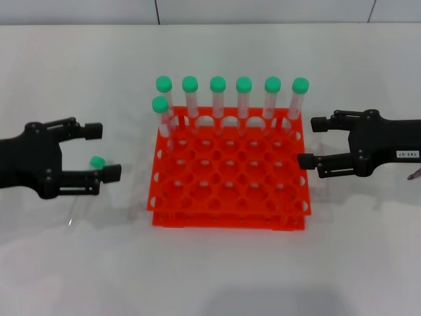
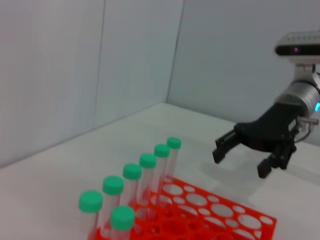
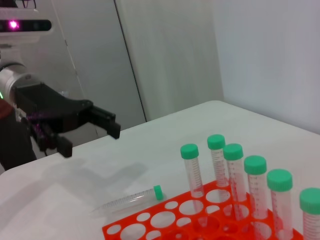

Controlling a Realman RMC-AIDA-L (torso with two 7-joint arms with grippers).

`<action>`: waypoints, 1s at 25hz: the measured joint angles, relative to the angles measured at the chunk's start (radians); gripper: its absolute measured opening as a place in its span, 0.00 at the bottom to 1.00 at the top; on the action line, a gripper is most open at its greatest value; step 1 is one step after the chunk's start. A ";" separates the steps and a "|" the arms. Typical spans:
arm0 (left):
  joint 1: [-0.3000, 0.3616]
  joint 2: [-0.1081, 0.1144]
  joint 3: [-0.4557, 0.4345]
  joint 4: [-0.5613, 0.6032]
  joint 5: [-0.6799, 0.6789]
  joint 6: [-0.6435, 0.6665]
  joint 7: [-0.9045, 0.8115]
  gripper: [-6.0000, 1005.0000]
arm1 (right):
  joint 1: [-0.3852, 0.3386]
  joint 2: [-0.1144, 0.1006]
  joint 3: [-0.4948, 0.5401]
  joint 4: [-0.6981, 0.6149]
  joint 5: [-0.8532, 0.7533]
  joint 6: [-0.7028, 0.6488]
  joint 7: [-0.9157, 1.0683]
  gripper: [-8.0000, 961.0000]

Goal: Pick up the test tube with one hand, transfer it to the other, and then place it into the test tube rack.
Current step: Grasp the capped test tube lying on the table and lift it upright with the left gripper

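We found the test tube (image 1: 84, 191) lying flat on the white table (image 1: 210, 276), to the rack's left, with its green cap pointing toward the far side of the table; the right wrist view showed it (image 3: 131, 200) just beside the rack's edge but apart from it. In the head view its cap sat between the fingers of the left gripper (image 1: 107, 152), the unlabelled black one, which hung above it with its fingers spread and nothing pinched. From the right wrist view we saw that gripper (image 3: 92, 131) raised off the table, clear of the tube.

The orange-red test tube rack (image 1: 229, 181) stood in the middle of the table. Seven other green-capped tubes (image 1: 244, 99) stood upright in it: six in the far row and one in the second row at the rack's left side.

On the rack's other side the right gripper (image 1: 311, 141), the one with the small white label, hovered just beside the rack's far right corner, its fingers also spread and holding nothing; the left wrist view showed it (image 2: 239, 158) likewise.
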 joint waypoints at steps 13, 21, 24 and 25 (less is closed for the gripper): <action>0.001 0.004 0.004 -0.013 0.033 0.029 0.013 0.89 | -0.006 0.005 0.000 -0.003 0.001 -0.002 -0.001 0.89; -0.003 0.004 0.003 -0.013 0.034 0.029 0.014 0.89 | -0.006 0.005 0.000 -0.005 0.002 -0.003 -0.001 0.89; -0.003 0.004 0.002 -0.009 0.034 0.029 0.011 0.89 | -0.006 0.005 0.000 -0.005 0.002 -0.002 -0.001 0.89; -0.003 0.004 0.002 -0.008 0.034 0.029 0.010 0.89 | -0.006 0.005 0.000 -0.005 0.002 -0.002 -0.001 0.89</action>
